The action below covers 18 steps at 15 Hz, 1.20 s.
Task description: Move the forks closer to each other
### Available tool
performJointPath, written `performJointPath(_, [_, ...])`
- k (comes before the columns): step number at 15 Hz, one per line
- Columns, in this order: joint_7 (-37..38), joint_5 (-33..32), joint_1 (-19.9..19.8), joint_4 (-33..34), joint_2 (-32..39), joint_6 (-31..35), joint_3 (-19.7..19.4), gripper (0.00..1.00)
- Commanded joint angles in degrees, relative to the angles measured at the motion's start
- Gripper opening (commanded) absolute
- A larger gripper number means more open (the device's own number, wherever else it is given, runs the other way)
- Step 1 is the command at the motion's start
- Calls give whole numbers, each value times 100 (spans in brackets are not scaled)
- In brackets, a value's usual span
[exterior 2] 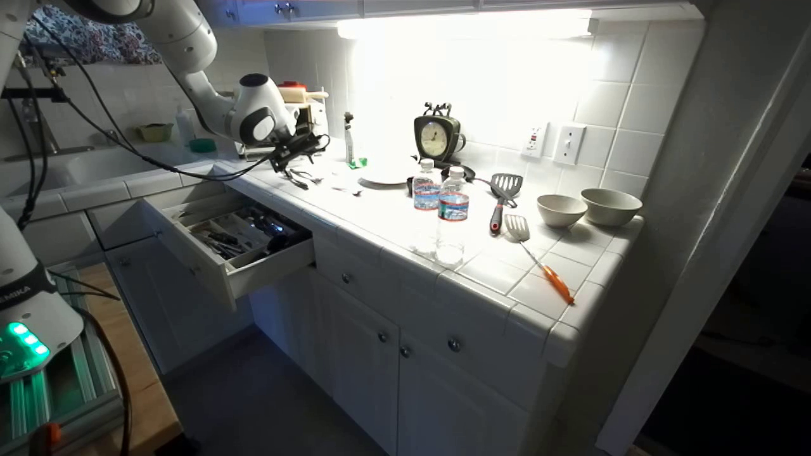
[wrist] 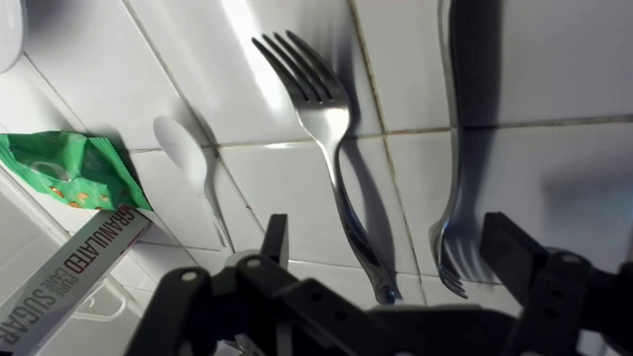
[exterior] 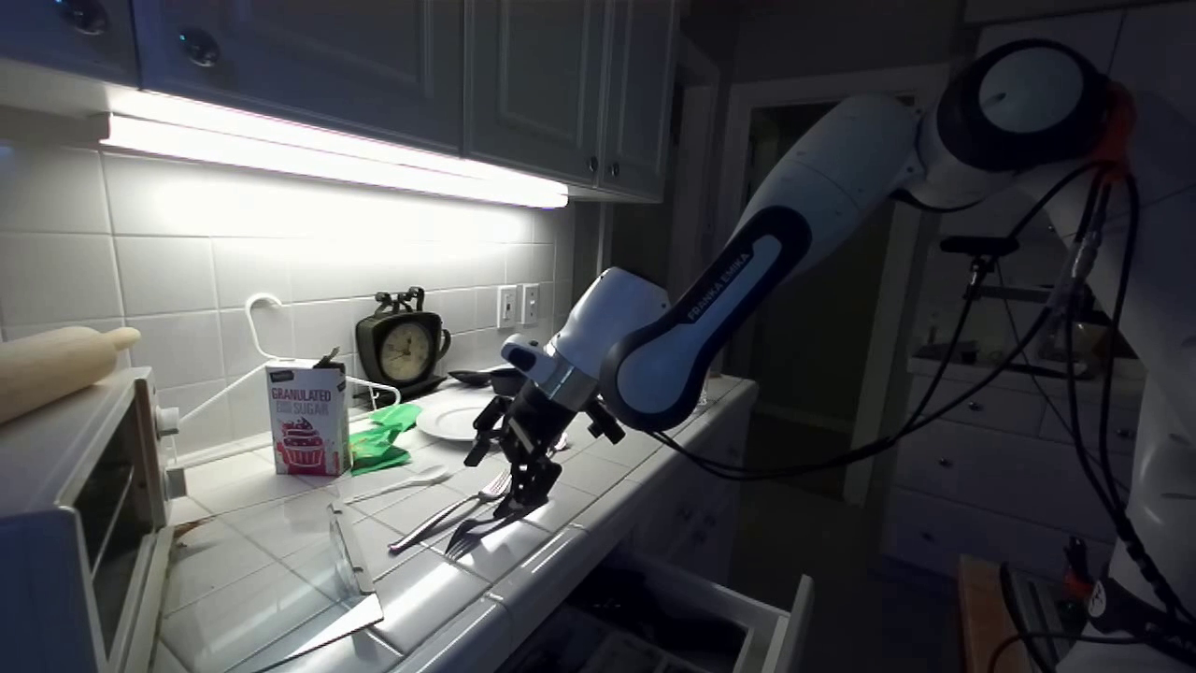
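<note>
Hand (wrist: 388, 235) spread wide — both forks (wrist: 334, 168) look between its tips. We'd skim the bench (wrist: 559, 74), then squeeze slowly and evenly — neither fork should roll.

The tiled table (exterior 2: 494, 269) carries two forks (wrist: 326, 121), a spoon (wrist: 183, 148), a plate (exterior: 447, 423), a sugar box (exterior: 306, 421), a green packet (wrist: 74, 170), two bottles (exterior 2: 453, 212), two bowls (exterior 2: 561, 214) and spatulas (exterior 2: 550, 275).

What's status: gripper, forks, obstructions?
Gripper open, holding nothing. Two forks apart, tines pointing opposite ways. White spoon off to one side, not between them, likely no obstruction.
</note>
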Motion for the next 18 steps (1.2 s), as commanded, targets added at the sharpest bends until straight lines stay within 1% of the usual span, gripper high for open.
performJointPath(1, [581, -230, 282, 154, 133, 344, -286, 100])
performJointPath(5, [1269, -296, 739, 200, 128, 471, -809, 100])
performJointPath(8, [1842, -362, 1006, 303, 149, 377, -1113, 100])
performJointPath(9, [1986, -390, 1037, 329, 139, 300, -1128, 100])
performJointPath(10, [1895, -523, 819, 125, 30, 357, -952, 100])
performJointPath(14, [2024, -667, 812, 130, 30, 356, -966, 100])
performJointPath(15, [2174, -655, 931, 140, -8, 332, -1124, 100])
performJointPath(17, [2737, -601, 1320, 372, 58, 106, -1676, 100])
performJointPath(18, [2941, -617, 1375, 449, 106, 37, -1775, 100])
